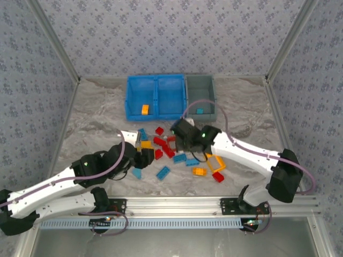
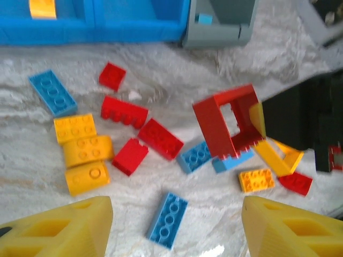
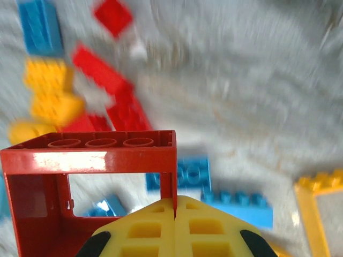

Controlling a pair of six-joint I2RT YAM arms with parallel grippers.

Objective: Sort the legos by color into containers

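While my right gripper [image 3: 174, 214] pinches one thin wall of the red frame [image 3: 88, 150], fingers pressed almost together and the frame tilted, my left gripper [image 2: 177, 206] hangs with its jaws wide and empty above a light blue brick [image 2: 167, 220]. Beyond, loose legos [image 2: 161, 138] lie scattered on the table [image 1: 241, 107]. Farthest off, the blue bin [image 1: 128, 99] holds one orange-yellow brick [image 1: 144, 109] in its left compartment, and the grey bin [image 1: 201, 85] touching it holds one light blue piece [image 1: 199, 111].

Blue two-compartment bin [image 1: 156, 78] and grey bin [image 1: 201, 93] sit touching at the tabletop's far edge, one orange brick [image 1: 144, 109] in blue's left half, one light-blue brick [image 1: 200, 111] in grey, remaining legos [image 1: 163, 172] scattered mid-table, red frame [image 2: 211, 124] tipped up.
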